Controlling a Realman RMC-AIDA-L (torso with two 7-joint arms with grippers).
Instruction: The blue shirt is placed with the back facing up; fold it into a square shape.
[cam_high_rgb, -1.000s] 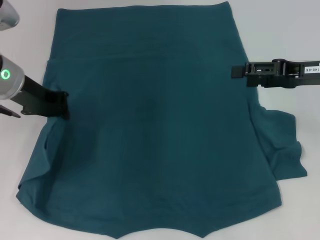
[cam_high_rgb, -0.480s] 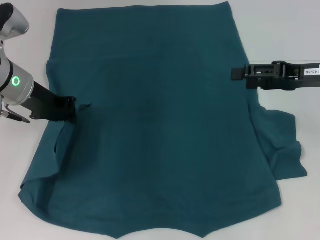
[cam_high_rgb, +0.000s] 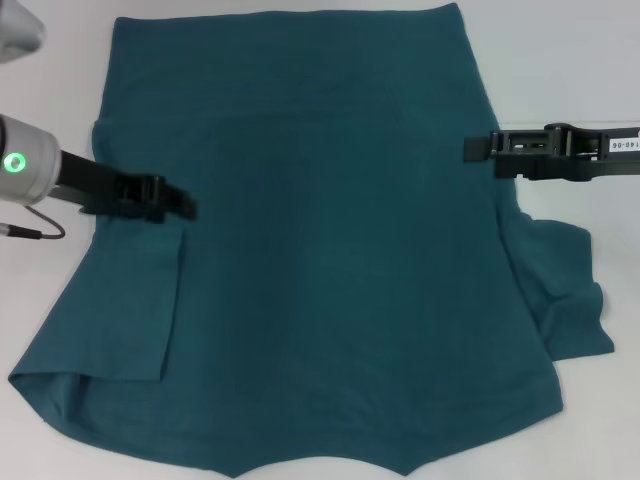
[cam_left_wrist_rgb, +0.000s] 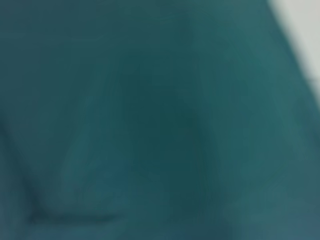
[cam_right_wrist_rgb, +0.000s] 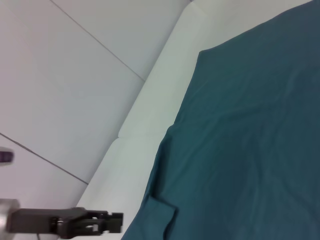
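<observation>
Blue shirt (cam_high_rgb: 330, 250) back-up, left sleeve folded inward under left claw (cam_high_rgb: 178, 203).

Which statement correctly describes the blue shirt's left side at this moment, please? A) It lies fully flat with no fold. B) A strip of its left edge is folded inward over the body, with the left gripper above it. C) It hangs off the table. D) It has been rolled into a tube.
B: in the head view a folded-over flap of the blue shirt runs down below the left gripper.
</observation>
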